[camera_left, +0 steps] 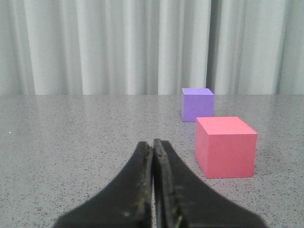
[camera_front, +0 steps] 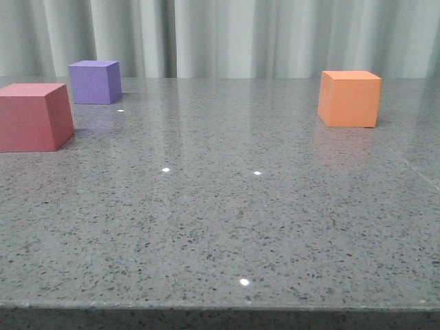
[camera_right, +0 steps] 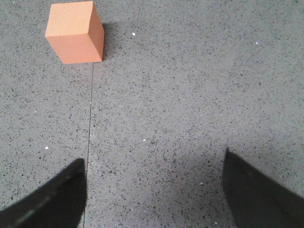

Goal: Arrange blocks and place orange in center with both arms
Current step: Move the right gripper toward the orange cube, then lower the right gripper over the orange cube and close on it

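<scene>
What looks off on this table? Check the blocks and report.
Nothing stands out. The orange block, red block and purple block all sit flat, upright and intact on the table; no spills or damage show.

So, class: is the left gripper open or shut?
Shut. In its wrist view the left gripper has both fingers pressed together, holding nothing.

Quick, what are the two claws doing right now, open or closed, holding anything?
Left gripper: jaws closed, holding nothing.
Right gripper: jaws wide open, empty; the orange cube sits untouched ahead.
</scene>
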{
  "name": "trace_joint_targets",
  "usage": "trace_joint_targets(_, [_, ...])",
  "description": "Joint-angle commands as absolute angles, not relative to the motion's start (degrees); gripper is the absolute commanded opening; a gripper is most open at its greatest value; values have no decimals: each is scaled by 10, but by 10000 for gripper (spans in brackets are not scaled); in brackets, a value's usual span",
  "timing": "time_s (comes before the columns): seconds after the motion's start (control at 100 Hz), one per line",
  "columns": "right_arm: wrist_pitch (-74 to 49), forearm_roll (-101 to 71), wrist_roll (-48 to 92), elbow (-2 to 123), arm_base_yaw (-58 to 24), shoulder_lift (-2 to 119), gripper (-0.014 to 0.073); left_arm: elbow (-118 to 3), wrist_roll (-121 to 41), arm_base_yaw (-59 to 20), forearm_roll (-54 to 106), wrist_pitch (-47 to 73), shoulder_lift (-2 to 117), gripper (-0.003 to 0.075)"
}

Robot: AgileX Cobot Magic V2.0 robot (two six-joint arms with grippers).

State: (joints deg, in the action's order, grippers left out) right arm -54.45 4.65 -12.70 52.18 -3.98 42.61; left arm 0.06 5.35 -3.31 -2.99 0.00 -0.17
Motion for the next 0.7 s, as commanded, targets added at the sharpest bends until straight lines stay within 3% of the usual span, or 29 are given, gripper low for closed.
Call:
trace_joint_targets(0.0, [-508, 50, -123, 540, -36, 428, 636, 26, 55, -31, -30, -47, -23, -20])
trace_joint_targets(0.22, [-495, -5, -107, 555, -38, 453, 634, 26, 55, -31, -30, -47, -23, -20])
trace_joint_targets(0.47, [-493, -35, -95, 643, -43, 581, 634, 26, 55, -31, -30, -47, -23, -20])
trace_joint_targets(0.69, [-464, -19, -95, 727, -96, 702, 634, 26, 55, -31, -30, -47, -23, -20])
